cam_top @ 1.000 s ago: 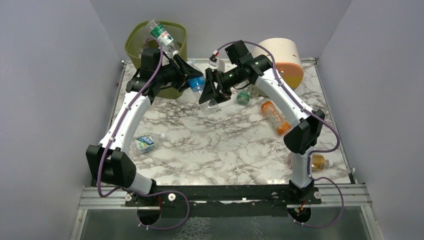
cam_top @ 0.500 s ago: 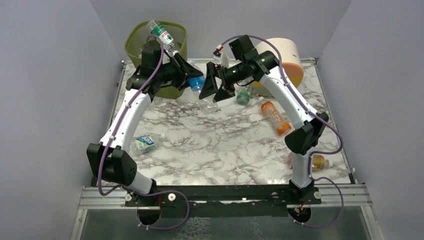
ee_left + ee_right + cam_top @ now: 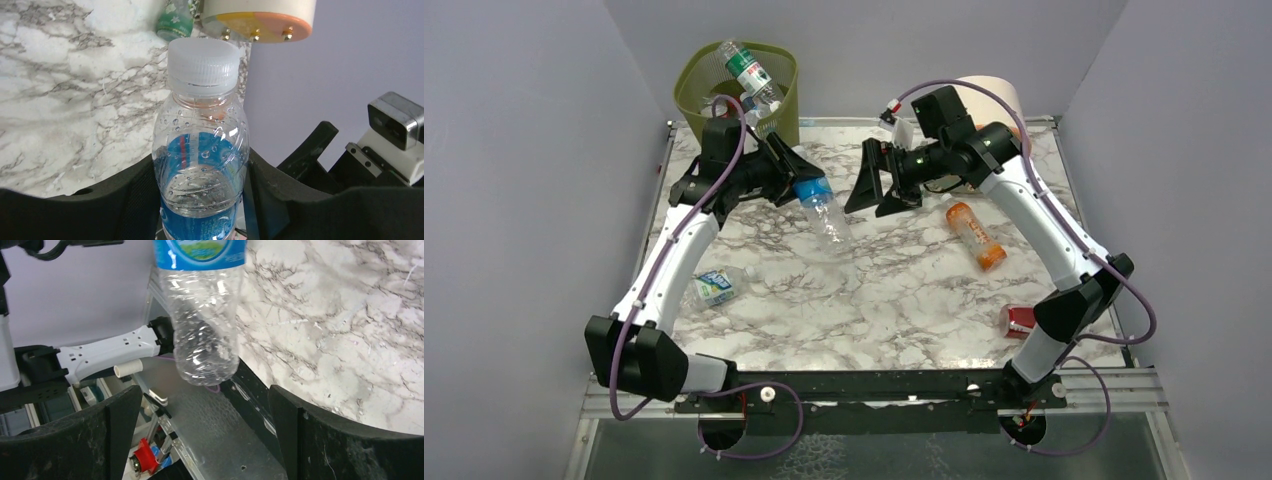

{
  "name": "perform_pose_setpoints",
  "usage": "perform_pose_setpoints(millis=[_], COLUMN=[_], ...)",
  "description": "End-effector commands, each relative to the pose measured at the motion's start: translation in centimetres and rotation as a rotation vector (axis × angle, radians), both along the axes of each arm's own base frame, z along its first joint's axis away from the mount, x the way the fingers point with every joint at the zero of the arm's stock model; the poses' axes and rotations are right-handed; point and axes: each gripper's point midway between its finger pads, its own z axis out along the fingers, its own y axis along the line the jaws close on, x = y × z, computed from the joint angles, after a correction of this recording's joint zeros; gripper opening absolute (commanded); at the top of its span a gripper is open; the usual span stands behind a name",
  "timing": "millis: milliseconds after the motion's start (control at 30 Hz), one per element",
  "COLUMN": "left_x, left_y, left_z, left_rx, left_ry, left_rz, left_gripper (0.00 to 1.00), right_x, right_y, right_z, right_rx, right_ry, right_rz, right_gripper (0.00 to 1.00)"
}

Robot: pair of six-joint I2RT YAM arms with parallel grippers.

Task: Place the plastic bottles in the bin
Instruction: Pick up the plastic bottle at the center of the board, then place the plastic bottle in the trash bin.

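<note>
Left tool (image 3: 804,183) grips blue-label bottle (image 3: 830,215), right tool (image 3: 871,186) spread open at its 3 o'clock (clear of it); carry toward bin (image 3: 684,95) at 11 o'clock, release above rim.

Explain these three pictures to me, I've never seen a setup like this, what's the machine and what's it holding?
These are two robot arms bolted to the near edge of a marble table. One picture looks down from above; the other two come from a small camera on each wrist, so each shows that arm's own black fingers. The left gripper is shut on a clear blue-label bottle with a white cap. The right gripper faces it, open and holding nothing. At the far left stands a green mesh bin with a green-label bottle poking out. On the table lie an orange bottle, a red-label bottle and another bottle near the left arm.
</note>
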Motion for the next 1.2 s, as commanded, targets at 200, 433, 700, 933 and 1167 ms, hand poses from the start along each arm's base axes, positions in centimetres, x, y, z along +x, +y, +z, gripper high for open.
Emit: perform_pose_setpoints(millis=[200,433,700,933,1167], left_x=[-3.1,-3.4,-2.4,1.1,6.0], left_y=[1.2,1.6,1.5,0.7,-0.3], left_z=[-1.2,-4.1,-6.2,-0.6,7.8], left_rx=[0.028,0.099,0.107,0.040,-0.039], left_ry=[-0.019,-0.027,-0.048,-0.167,-0.349], left_rz=[0.024,-0.012,-0.013,0.032,0.068], left_gripper=[0.52,0.53,0.53,0.53,0.53], right_x=[-0.5,-2.3,-4.3,-3.8,-3.7], right_y=[-1.1,-3.1,-5.4,-5.1,-4.4], right_z=[-1.5,-5.3,-9.4,-9.2,-7.4], right_rx=[0.001,-0.049,-0.126,-0.154,-0.104], right_ry=[-0.030,-0.032,0.027,0.014,0.019], right_rz=[-0.058,-0.077,-0.125,-0.083,-0.087], right_gripper=[1.00,1.00,0.99,0.99,0.99])
